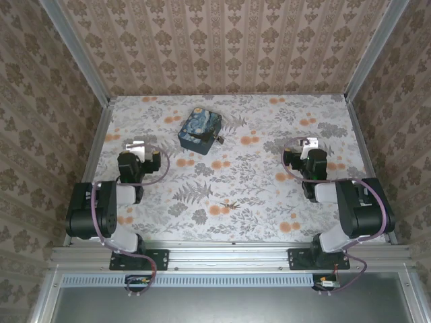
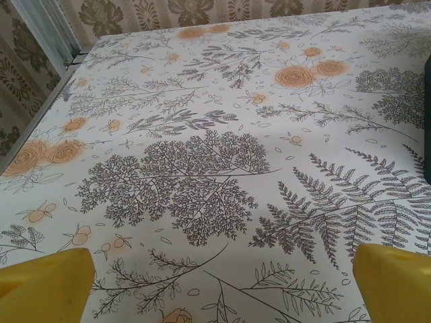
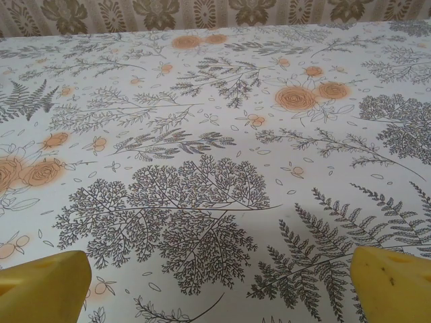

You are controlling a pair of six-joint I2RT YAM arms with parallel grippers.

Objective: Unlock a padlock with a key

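Padlock (image 1: 217,138): upper middle of the top view, against the right side of the blue box (image 1: 199,130).
Key (image 1: 230,202): flat on the floral table (image 1: 269,121), just below frame centre, well apart from the box.
Left gripper (image 1: 138,147): left of the frame, jaws spread wide; its yellow fingertips (image 2: 47,286) sit at the wrist view's lower corners, holding nothing.
Right gripper (image 1: 308,143): right of the frame, likewise spread wide and holding nothing.
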